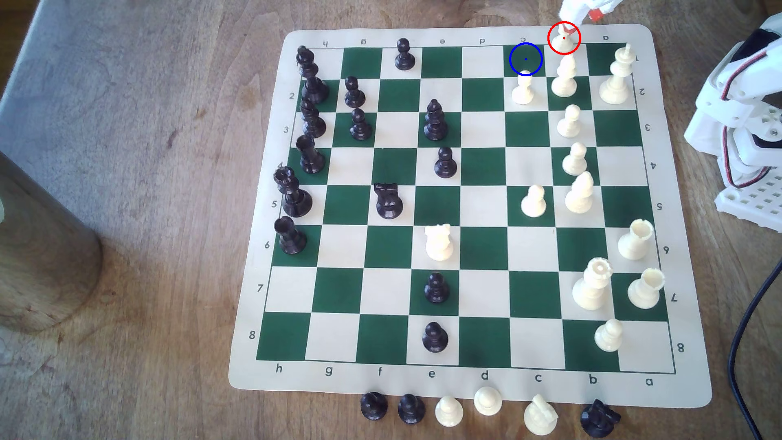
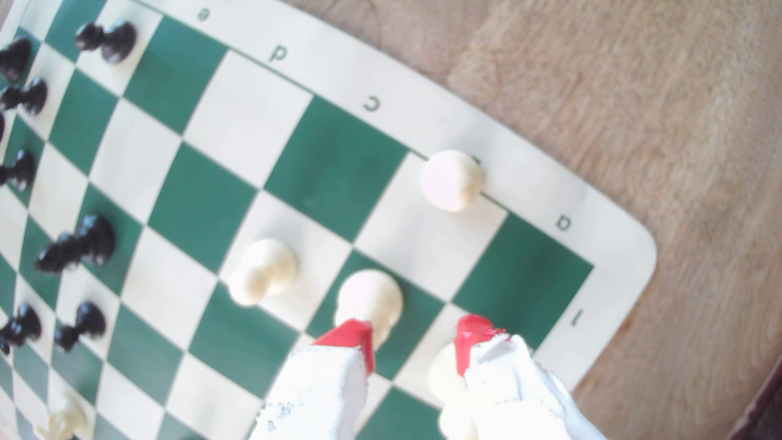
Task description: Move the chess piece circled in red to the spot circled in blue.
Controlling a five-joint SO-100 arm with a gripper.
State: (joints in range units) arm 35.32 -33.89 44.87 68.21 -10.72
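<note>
The chess piece circled in red (image 1: 564,38) is a small cream pawn standing on the board's far edge line, at the rim of the light corner-row square beside letter b; the wrist view shows its round head (image 2: 452,180). The spot circled in blue (image 1: 525,59) is the dark green square one file toward the exterior view's left, seen bare in the wrist view (image 2: 334,156). My gripper (image 2: 412,338), white with red fingertips (image 2: 351,338), is half open and holds nothing. It hovers close to the pawn. In the exterior view the gripper (image 1: 586,12) sits at the top edge, right of the pawn.
Close by stand a cream pawn (image 1: 523,89), a cream bishop (image 1: 565,76) and a cream king (image 1: 617,80). More cream and black pieces fill the board (image 1: 465,380). Captured pieces line its near edge. A metal cylinder (image 1: 42,254) stands at the left, the arm's base (image 1: 744,127) at the right.
</note>
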